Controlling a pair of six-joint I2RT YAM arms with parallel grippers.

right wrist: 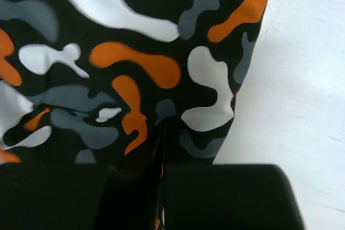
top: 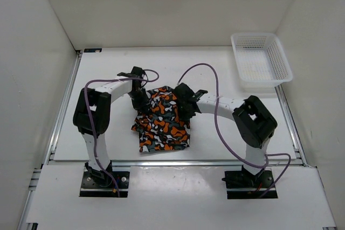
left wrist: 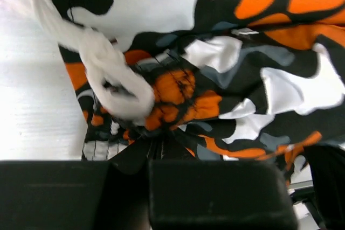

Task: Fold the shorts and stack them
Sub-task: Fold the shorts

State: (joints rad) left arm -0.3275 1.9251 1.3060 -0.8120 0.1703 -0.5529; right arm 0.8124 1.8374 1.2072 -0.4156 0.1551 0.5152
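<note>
The soft, thin fabric shorts [top: 161, 125] in orange, black, grey and white camouflage print are found near the middle of the white table [top: 108, 79], between the two arms. The near part is laid flat; the far part is bunched up between the hands. The left hand [top: 141, 99] is placed at the far left edge of the shorts, the right hand [top: 184, 109] at the far right edge.

Left wrist view: the black fingers [left wrist: 215, 192] are closed to a thin gap, and puckered fabric is pinched in it. A white knotted drawstring [left wrist: 116, 84] is draped just above.

Right wrist view: the fingers [right wrist: 226, 197] are likewise closed on the fabric edge, with bare table seen alongside.

A white mesh plastic basket [top: 261, 60] is noted at the far right corner, well apart from the shorts.
</note>
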